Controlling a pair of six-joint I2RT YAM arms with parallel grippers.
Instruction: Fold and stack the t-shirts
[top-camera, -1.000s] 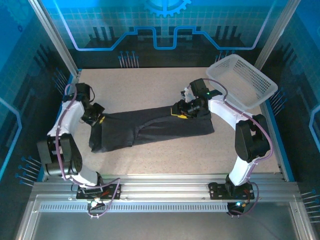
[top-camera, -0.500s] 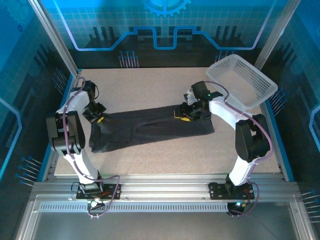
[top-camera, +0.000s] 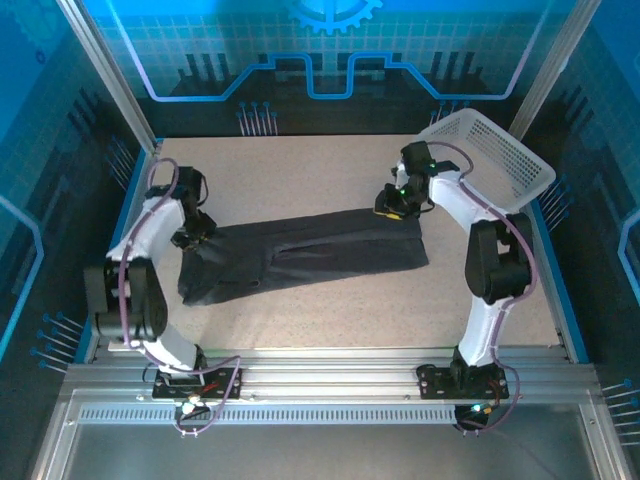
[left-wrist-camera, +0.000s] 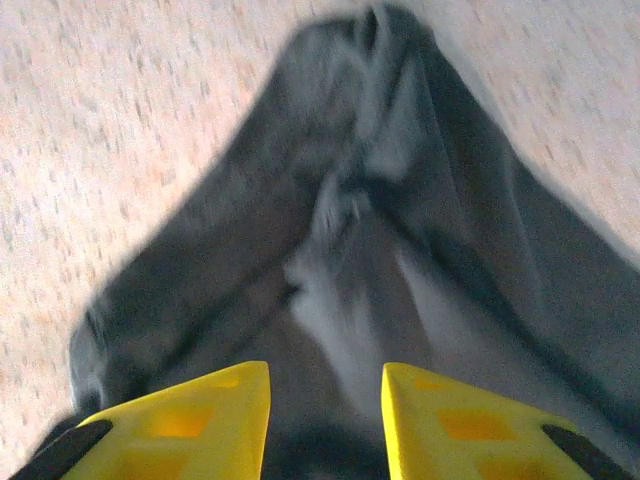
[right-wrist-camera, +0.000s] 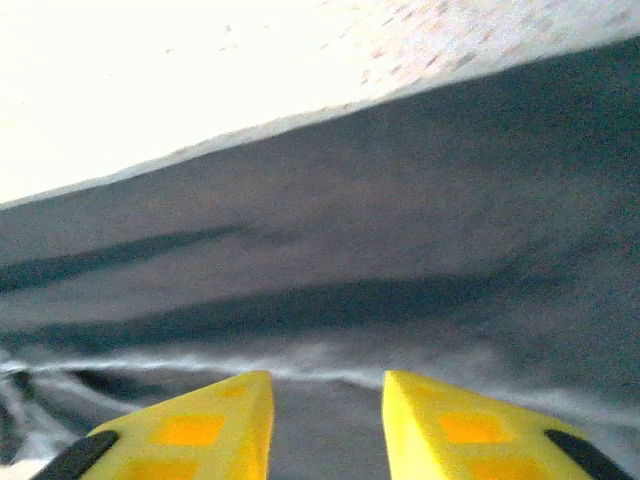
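Top view: evenly lit and sharp, blue cast on the enclosure walls (top-camera: 40, 120), soft arm shadows on the worktop (top-camera: 330, 300). Left wrist view: blurred throughout. Right wrist view: worktop overexposed to white at upper left, trousers (right-wrist-camera: 350, 250) smeared.

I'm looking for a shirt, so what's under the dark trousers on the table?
The trousers lie flat on the speckled table, bare tabletop showing around them. No other cloth pokes out at their edges; whatever they cover is hidden.
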